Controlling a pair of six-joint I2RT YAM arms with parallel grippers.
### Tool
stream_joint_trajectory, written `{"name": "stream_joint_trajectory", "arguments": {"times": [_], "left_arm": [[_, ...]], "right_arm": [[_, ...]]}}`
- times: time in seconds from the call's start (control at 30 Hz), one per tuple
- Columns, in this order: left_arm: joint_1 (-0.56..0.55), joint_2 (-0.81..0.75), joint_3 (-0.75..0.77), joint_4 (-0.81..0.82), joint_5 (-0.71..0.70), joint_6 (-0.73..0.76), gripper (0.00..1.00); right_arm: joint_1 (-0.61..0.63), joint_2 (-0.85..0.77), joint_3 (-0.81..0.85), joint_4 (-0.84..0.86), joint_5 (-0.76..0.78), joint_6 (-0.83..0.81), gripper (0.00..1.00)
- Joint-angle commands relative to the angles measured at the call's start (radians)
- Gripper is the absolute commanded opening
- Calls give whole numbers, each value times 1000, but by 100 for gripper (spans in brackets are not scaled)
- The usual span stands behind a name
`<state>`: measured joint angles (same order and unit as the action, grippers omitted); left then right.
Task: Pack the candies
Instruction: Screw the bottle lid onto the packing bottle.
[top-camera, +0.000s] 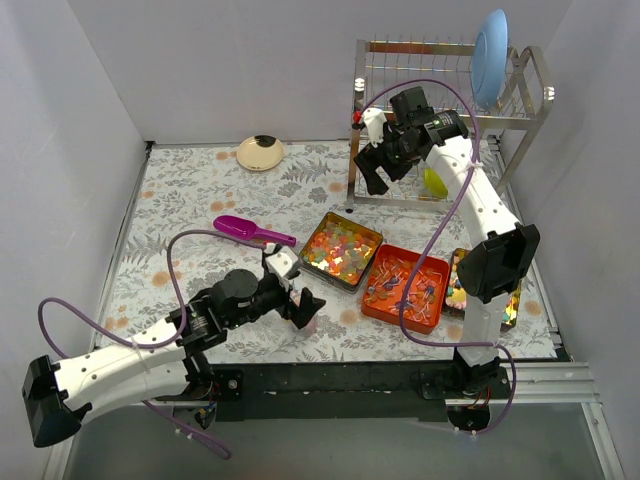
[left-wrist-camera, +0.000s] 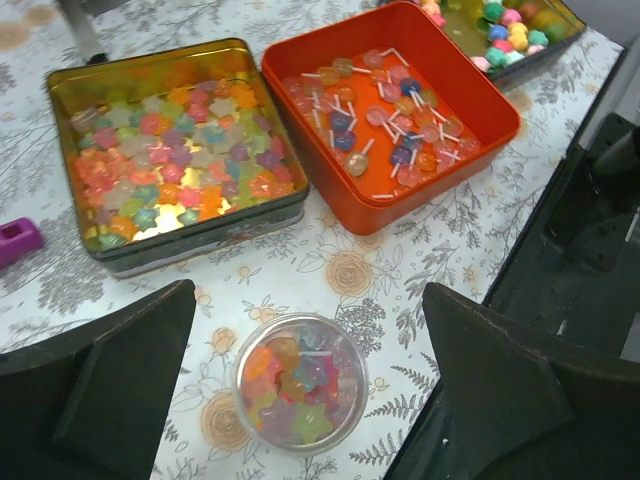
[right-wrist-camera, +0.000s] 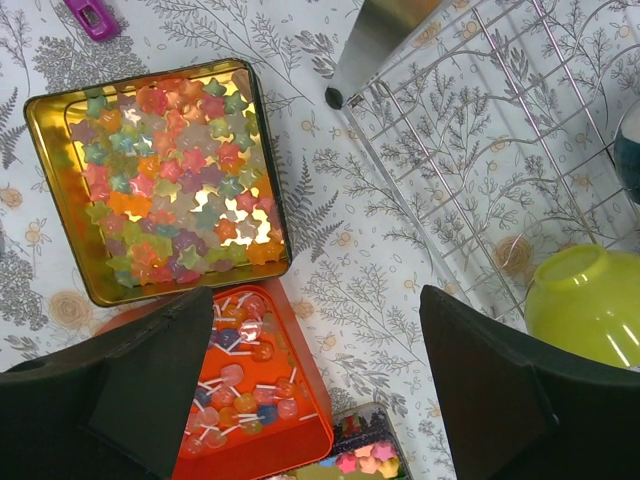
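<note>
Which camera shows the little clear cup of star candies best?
The left wrist view. The clear cup shows whole and close from above, with star candies inside. The top view shows just a pale bit of it by the left tool, and the right wrist view misses it.

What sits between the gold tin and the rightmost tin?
The orange tray of lollipops, flanked by the gold tin and rightmost tin. Clearest in the top view.

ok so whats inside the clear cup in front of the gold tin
The cup holds star-shaped candies in mixed colours: orange, pink, green, purple. Only the top layer shows; anything beneath it is covered.
</note>
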<state>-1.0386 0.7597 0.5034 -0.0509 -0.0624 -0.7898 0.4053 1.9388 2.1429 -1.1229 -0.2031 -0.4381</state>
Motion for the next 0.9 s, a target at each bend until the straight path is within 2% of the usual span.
{"name": "stream_joint_trajectory", "arguments": {"times": [0.0, 0.07, 0.1, 0.23, 0.27, 0.37, 0.5, 0.63, 0.77, 0.87], "left_arm": [[57, -57, 69, -198, 7, -37, 98], [58, -83, 63, -201, -20, 10, 98], [57, -82, 63, -210, -28, 93, 98], [58, -98, 57, -328, -10, 236, 98], [57, -120, 52, -343, 60, 259, 98], [58, -187, 58, -417, 146, 299, 98], [58, -168, 57, -512, 140, 333, 98], [57, -174, -1, -430, 263, 408, 98], [57, -90, -35, -385, 286, 414, 98], [58, -124, -87, -304, 343, 448, 98]], "right_arm": [[1, -14, 81, 63, -42, -1, 91], [1, -15, 77, 60, -42, -5, 91], [1, -15, 74, 58, -42, -7, 91], [10, -17, 71, 55, -42, -7, 91], [12, -17, 72, 55, -41, -10, 91], [23, -15, 80, 57, -25, -11, 91], [43, -20, 74, 58, -12, -16, 91], [72, -14, 74, 58, 8, -21, 91], [93, -11, 89, 57, 27, -33, 91], [99, -17, 83, 54, 36, -36, 91]]}}
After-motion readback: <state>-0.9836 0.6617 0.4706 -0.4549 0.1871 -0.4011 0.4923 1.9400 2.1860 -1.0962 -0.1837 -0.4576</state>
